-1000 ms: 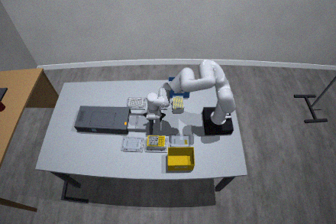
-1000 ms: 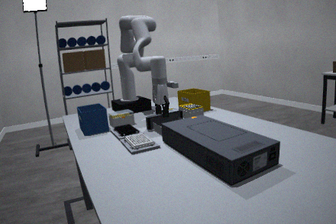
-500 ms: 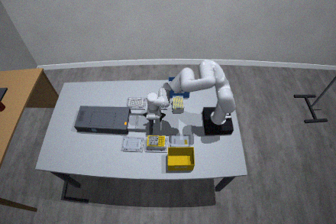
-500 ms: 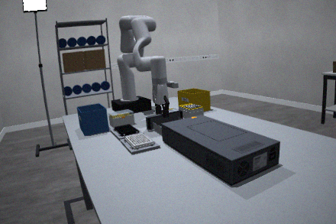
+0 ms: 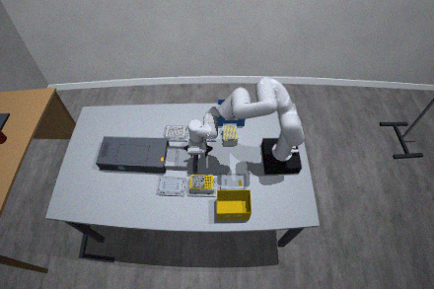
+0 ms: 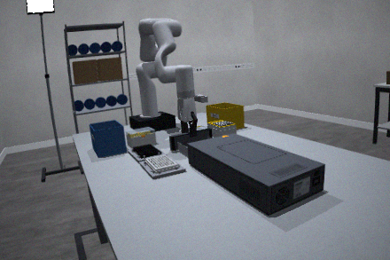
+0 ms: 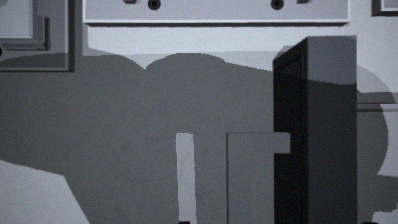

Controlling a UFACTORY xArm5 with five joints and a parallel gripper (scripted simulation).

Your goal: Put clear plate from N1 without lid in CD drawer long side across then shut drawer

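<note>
The dark cooler CD (image 5: 132,154) (image 6: 254,167) lies on the left half of the bench, and its orange lamp (image 5: 162,159) (image 6: 224,136) is lit. Its drawer (image 5: 176,157) (image 6: 191,138) stands pulled out toward the arm. I cannot tell what is inside the drawer. A pale well plate (image 5: 176,132) (image 6: 161,162) lies on a nest behind the drawer; I cannot read the nest labels. My gripper (image 5: 196,163) (image 6: 191,126) is open and empty, pointing down just beyond the drawer's front end. That end shows as a dark block (image 7: 315,130) in the wrist view.
In front of the drawer lie another plate (image 5: 172,185), a yellow tip box (image 5: 201,182) and a further nest (image 5: 233,180). A yellow bin (image 5: 233,205) (image 6: 226,114) stands at the front edge. A blue bin (image 6: 107,137) and a tip rack (image 5: 230,132) stand at the back.
</note>
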